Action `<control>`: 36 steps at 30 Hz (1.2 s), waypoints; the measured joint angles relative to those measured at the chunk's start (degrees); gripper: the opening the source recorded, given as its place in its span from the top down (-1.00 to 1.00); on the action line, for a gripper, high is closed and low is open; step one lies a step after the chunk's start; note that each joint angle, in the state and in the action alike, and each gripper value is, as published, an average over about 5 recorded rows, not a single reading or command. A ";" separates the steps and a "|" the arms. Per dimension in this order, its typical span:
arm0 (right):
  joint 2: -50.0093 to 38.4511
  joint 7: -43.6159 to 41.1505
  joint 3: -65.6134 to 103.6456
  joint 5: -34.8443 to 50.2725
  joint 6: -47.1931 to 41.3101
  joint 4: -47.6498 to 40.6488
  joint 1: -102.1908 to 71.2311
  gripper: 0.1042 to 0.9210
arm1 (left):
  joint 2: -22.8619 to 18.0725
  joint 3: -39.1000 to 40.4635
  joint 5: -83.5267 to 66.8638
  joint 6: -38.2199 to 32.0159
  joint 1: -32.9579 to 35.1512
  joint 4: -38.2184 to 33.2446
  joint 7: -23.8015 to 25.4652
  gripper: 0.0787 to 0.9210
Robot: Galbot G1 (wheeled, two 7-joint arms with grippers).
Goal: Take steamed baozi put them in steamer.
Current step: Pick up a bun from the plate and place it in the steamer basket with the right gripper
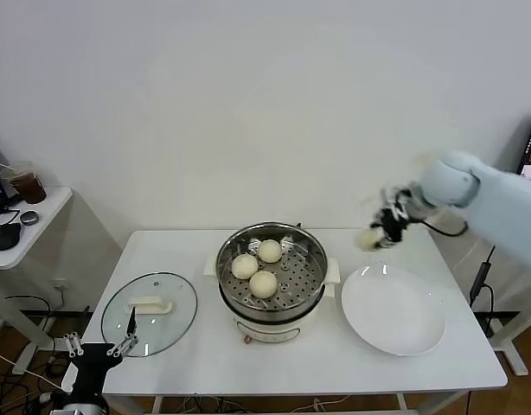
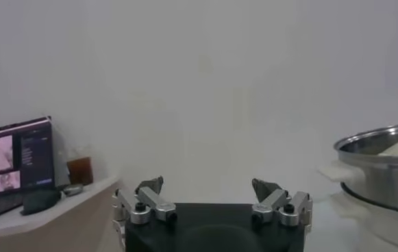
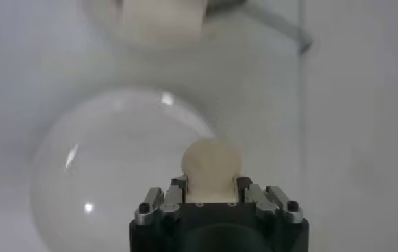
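— What have your jaws got hold of?

— My right gripper (image 3: 211, 186) is clamped on one steamed baozi (image 3: 211, 164); the bun sits squeezed between the two fingers, its rounded top poking out past them; in the head view that gripper (image 1: 375, 237) hangs in the air above the table's (image 1: 274, 372) far right part, at about two o'clock from the steamer (image 1: 271, 270), with the bun a pale blur at its tip.

— And below it?

— The white plate (image 3: 109, 171) lies under my right wrist, bare and glossy; in the head view it rests on the table at three o'clock from the steamer, just beside it; the held bun is above and beyond the plate's far edge, not touching it.

— Where are the other buns?

— Three baozi (image 1: 263, 284) lie on the perforated tray inside the steamer, bunched toward its left side — one at the far rim, one to its left, one nearer the front; the steel pot stands at the centre of the table.

— Your other arm?

— My left gripper (image 2: 212, 198) waits above the table's near left corner, fingers spread wide and holding nothing; the glass lid (image 1: 150, 313) lies flat on the table just beyond it, at nine o'clock from the steamer; a side desk (image 1: 28, 229) with a drink cup (image 1: 27, 183) stands further left.
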 measured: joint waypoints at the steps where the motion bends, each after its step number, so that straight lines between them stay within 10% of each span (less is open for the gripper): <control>1: 0.76 0.75 -1.28 1.82 -1.17 0.98 1.42 0.13 | -0.01 0.03 0.01 -0.04 0.01 0.04 -0.01 -0.77; 14: 11.59 9.47 -9.02 13.96 -11.50 4.66 6.56 0.13 | -0.26 -0.62 -0.05 -0.22 0.07 -0.09 -0.07 -0.77; 36: 22.31 13.06 -8.38 10.40 -15.49 -4.92 -2.99 0.13 | -0.11 -2.13 -0.74 -0.51 0.01 0.81 -0.18 -0.77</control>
